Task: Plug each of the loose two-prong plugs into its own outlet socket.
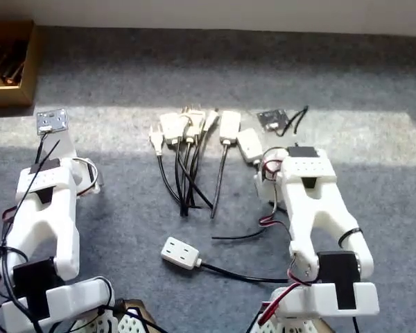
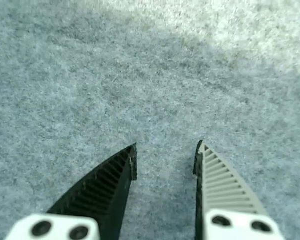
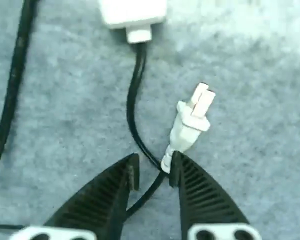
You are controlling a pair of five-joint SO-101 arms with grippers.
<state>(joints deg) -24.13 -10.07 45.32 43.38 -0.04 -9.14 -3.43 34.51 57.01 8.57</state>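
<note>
Grey carpet (image 1: 125,208) underfoot everywhere. Wooden box (image 1: 14,62) far left, cut off by the edge. A small board (image 1: 53,121) lies just beyond my left arm (image 1: 45,208), and a second board (image 1: 272,119) just beyond my right arm (image 1: 312,201). Far centre: a cluster of white outlet blocks (image 1: 194,126), black cords trailing toward me. A loose plug (image 1: 155,141) sits at the cluster's left edge. A single outlet socket (image 1: 179,252) lies near, between my arms.

The blocks overlap and are hard to count. From above, my right arm covers its own pincer.

Right pincer (image 3: 154,170): partly open, gap narrow. A white two-prong plug (image 3: 190,125) lies on the carpet with its prongs pointing away. Its tail touches one fingertip (image 3: 176,167) and is not clamped. A black cord (image 3: 134,100) runs through the gap. White block (image 3: 132,12) beyond, cut off.

Left pincer (image 2: 165,160): open, holding nothing, bare carpet beneath.
</note>
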